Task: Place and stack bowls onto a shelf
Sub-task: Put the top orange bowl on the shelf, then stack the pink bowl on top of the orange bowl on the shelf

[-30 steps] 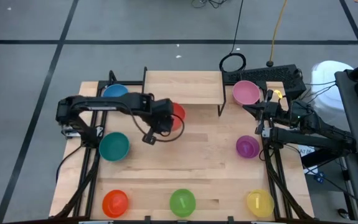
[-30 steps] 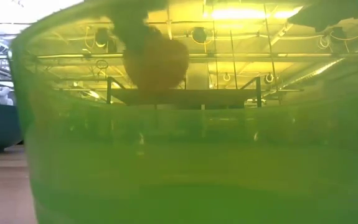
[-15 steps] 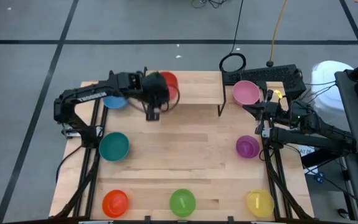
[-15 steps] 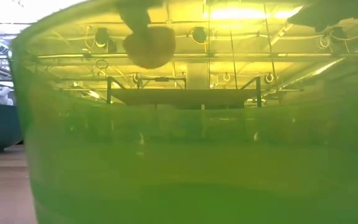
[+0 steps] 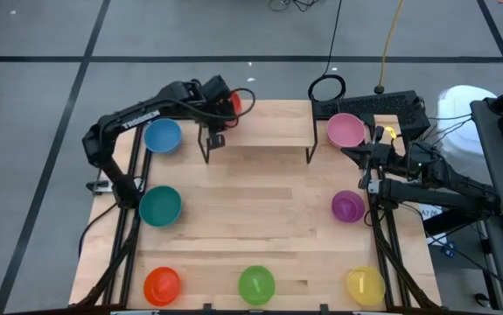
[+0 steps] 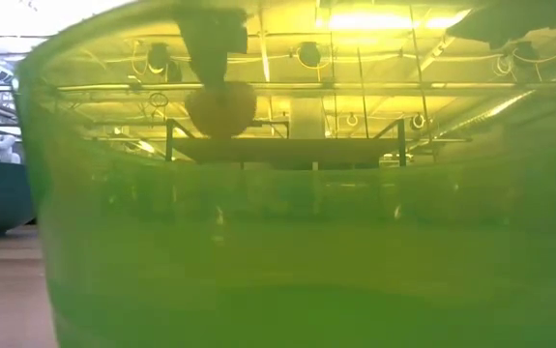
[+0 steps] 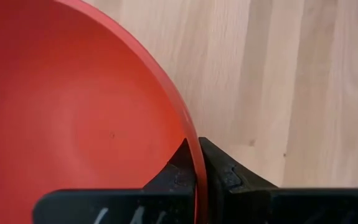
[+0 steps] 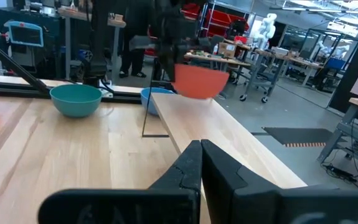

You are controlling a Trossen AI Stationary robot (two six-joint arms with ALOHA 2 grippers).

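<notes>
My left gripper (image 5: 223, 97) is shut on a red bowl (image 5: 233, 102) and holds it over the far left corner of the shelf (image 5: 264, 122), a light wooden board on thin black legs. The right wrist view shows the red bowl (image 8: 198, 81) hanging above the shelf (image 8: 222, 140). In the low view it is a dark round shape (image 6: 221, 106) seen through the green bowl. My right gripper (image 5: 356, 157) waits shut at the table's right side, between the pink bowl (image 5: 345, 129) and the purple bowl (image 5: 347, 206). My left gripper pinches the red bowl's rim (image 7: 195, 163), one finger inside the bowl and one outside. The fingers come steeply from above. The bowl hangs clear of the shelf board, its opening up.
A blue bowl (image 5: 162, 136) and a teal bowl (image 5: 160, 206) stand on the tabletop left of the shelf. An orange bowl (image 5: 162, 284), a green bowl (image 5: 256, 284) and a yellow bowl (image 5: 365, 284) line the near edge. The green bowl (image 6: 287, 242) fills the low view.
My left gripper has carried the red bowl from in front of the shelf's left end toward the table's far edge and a little up, to over the shelf's far left corner, rolling as it went. It has stayed shut on the bowl, which stays lifted clear.
</notes>
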